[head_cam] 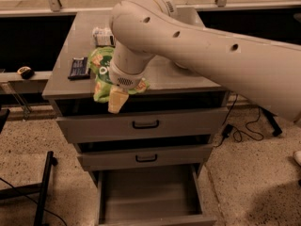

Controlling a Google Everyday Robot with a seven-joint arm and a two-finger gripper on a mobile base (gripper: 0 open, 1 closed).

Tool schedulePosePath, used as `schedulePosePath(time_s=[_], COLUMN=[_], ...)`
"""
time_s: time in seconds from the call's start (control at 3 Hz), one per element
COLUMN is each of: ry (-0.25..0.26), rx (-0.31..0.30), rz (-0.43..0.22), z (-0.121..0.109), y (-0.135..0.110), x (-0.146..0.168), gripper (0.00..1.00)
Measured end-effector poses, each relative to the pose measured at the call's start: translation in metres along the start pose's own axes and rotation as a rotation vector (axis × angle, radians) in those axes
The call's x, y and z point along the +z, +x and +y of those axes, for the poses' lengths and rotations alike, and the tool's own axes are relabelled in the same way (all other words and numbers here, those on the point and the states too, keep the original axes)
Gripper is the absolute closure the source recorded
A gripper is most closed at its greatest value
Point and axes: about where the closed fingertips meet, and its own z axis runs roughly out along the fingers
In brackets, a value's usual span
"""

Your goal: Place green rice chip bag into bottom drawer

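The green rice chip bag (pixel 100 75) lies at the front edge of the grey cabinet top (pixel 66 86), its lower edge hanging a little over the front. My gripper (pixel 117 101) is at the bag's front right edge, pointing down over the cabinet front, and its wrist covers the bag's right part. The bottom drawer (pixel 149 197) is pulled out below and shows a plain grey interior with nothing in it.
A dark flat bar wrapper (pixel 78 68) lies left of the bag. A clear bottle (pixel 103 35) lies behind it. The two upper drawers (pixel 145 125) with black handles are nearly shut. My large arm (pixel 211 55) spans the cabinet's right side. Cables lie on the floor at right.
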Motion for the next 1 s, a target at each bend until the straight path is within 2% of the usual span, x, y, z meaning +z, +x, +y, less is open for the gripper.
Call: schedulePosePath(time_s=[0.67, 1.0], ry=[0.000, -0.025], rx=[0.000, -0.020], rz=[0.000, -0.070], z=[-0.001, -0.001], y=[-0.002, 0.004], x=[-0.005, -0.017], gripper=[0.86, 1.00])
